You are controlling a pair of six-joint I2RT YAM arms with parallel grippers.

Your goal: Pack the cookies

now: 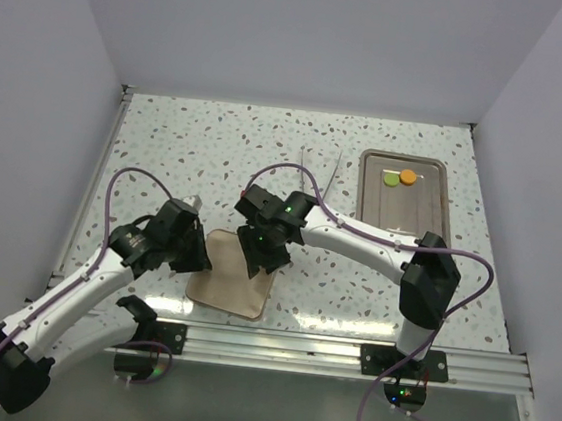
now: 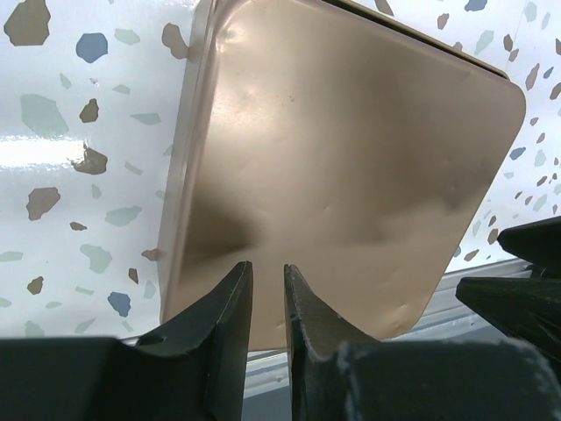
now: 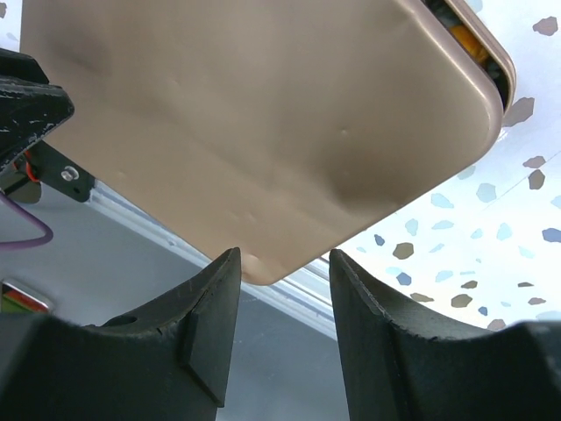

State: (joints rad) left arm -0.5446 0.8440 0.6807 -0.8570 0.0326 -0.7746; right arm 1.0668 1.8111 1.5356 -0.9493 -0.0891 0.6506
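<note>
A flat tan tin (image 1: 231, 284) with its lid on lies near the table's front edge between both grippers. Its lid (image 2: 342, 158) fills the left wrist view, and a sliver of orange cookie (image 3: 463, 39) shows under the lid's rim (image 3: 263, 132) in the right wrist view. Two more cookies, one orange (image 1: 407, 177) and one green (image 1: 391, 180), lie in the metal tray (image 1: 402, 208). My left gripper (image 2: 267, 274) hovers over the tin's left side, its jaws a narrow gap apart and empty. Over the tin's right side, my right gripper (image 3: 282, 260) stands open and empty.
The metal tray sits at the back right of the speckled table (image 1: 187, 150). An aluminium rail (image 1: 346, 353) runs along the front edge just beyond the tin. Grey walls close in the table at the left, back and right.
</note>
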